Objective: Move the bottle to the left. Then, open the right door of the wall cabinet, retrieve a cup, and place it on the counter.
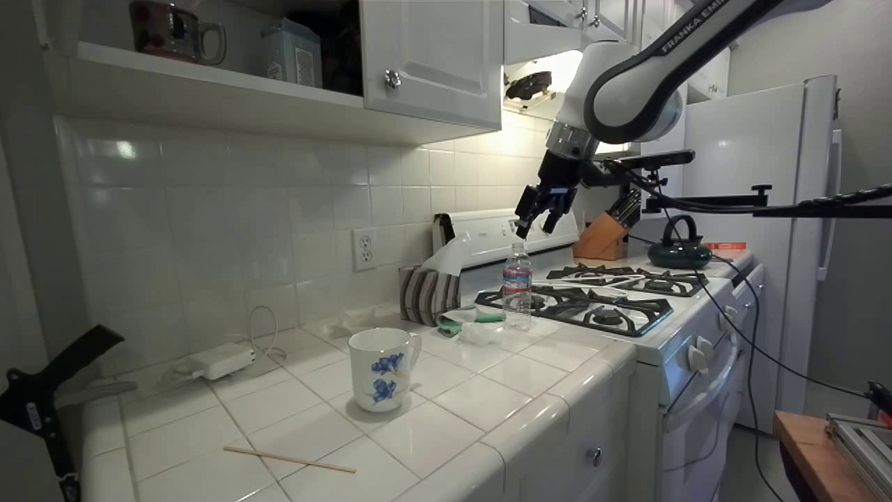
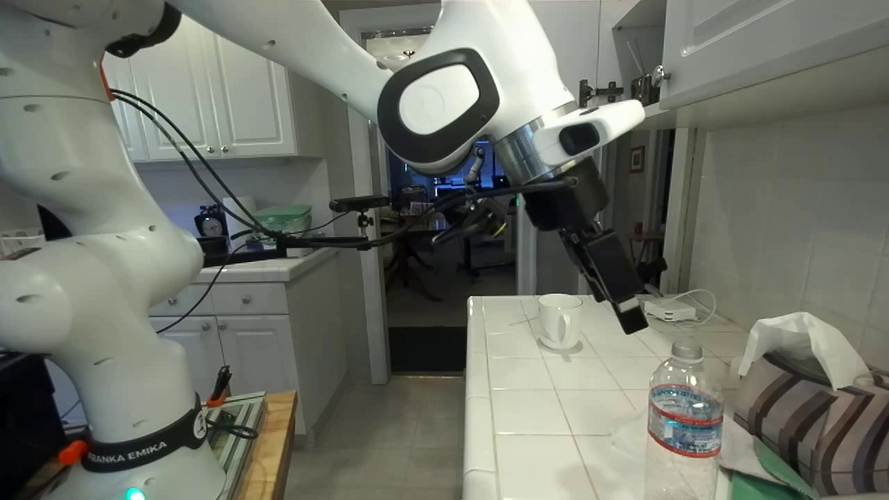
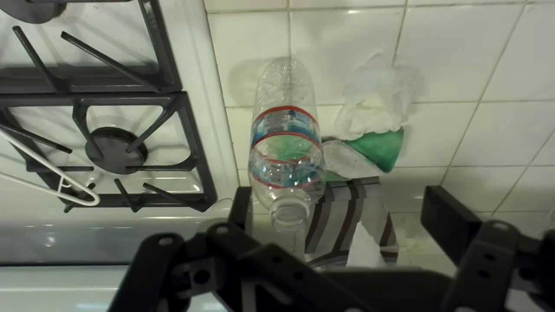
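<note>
The bottle [image 1: 517,289], clear plastic with a red-and-blue label, stands upright on the white tiled counter [image 1: 481,390] beside the stove; an exterior view also shows this bottle [image 2: 686,423]. My gripper [image 1: 536,229] hangs above it, open and apart from it. In the wrist view the open gripper [image 3: 344,212] has the bottle's neck [image 3: 289,214] appearing near its left finger, with nothing held. The right door [image 1: 432,56] of the wall cabinet is closed, its knob [image 1: 392,79] at the lower left. The cup to be retrieved cannot be made out.
A striped tissue box [image 1: 429,296], a green cloth [image 1: 449,324] and crumpled plastic lie beside the bottle. A white mug [image 1: 380,369] with blue flowers, a thin stick [image 1: 289,459] and a white charger [image 1: 221,360] are on the counter. Stove grates [image 1: 592,307] adjoin. A dark mug [image 1: 174,33] sits on the uncovered shelf.
</note>
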You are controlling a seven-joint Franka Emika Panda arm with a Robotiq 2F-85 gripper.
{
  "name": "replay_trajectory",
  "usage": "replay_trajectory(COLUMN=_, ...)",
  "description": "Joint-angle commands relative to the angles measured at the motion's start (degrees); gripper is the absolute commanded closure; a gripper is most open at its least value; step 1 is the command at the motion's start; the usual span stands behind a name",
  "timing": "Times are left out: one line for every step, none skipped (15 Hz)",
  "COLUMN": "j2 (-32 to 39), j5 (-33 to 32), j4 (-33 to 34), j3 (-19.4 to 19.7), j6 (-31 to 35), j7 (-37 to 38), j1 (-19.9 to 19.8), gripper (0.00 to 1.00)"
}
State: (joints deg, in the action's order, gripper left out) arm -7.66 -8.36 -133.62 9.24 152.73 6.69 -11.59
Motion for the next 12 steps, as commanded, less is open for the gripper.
replay_trajectory(j2=3.18, j5=-6.49, j4=1.68, j3=-0.9, j6=4.13, j7=9.69, j1=-2.21, gripper=0.0)
replay_trajectory(j2=3.74, j5=-8.25, j4=1.8, j3=-0.81, j6=4.64, j7=11.9, j1=-2.45, gripper=0.0)
replay_trajectory(j2=4.15, j5=-9.79, j4=1.98, j3=-0.69, j6=4.85, j7=13.85, j1=-2.63, gripper=0.0)
replay_trajectory(j2=4.65, j5=-10.94, j4=2.29, j3=-0.61, j6=4.97, j7=15.64, j1=-2.69, gripper=0.0)
replay_trajectory(j2=4.91, j5=-11.86, j4=2.58, j3=-0.55, j6=4.89, j7=17.25, j1=-2.71, gripper=0.0)
replay_trajectory(j2=5.16, j5=-12.29, j4=2.94, j3=-0.47, j6=4.65, j7=18.42, j1=-2.6, gripper=0.0)
replay_trajectory(j2=5.42, j5=-12.65, j4=3.27, j3=-0.41, j6=4.49, j7=19.45, j1=-2.48, gripper=0.0)
replay_trajectory(j2=5.8, j5=-12.93, j4=3.66, j3=-0.36, j6=4.45, j7=20.32, j1=-2.35, gripper=0.01)
replay_trajectory(j2=6.2, j5=-13.17, j4=4.1, j3=-0.27, j6=4.46, j7=21.02, j1=-2.25, gripper=0.03)
replay_trajectory(j2=6.71, j5=-12.94, j4=4.72, j3=-0.2, j6=4.35, j7=21.44, j1=-2.08, gripper=0.02)
replay_trajectory(j2=7.18, j5=-12.58, j4=5.3, j3=-0.12, j6=4.09, j7=21.65, j1=-1.9, gripper=0.05)
replay_trajectory(j2=7.64, j5=-12.47, j4=5.88, j3=-0.03, j6=3.99, j7=21.83, j1=-1.75, gripper=0.04)
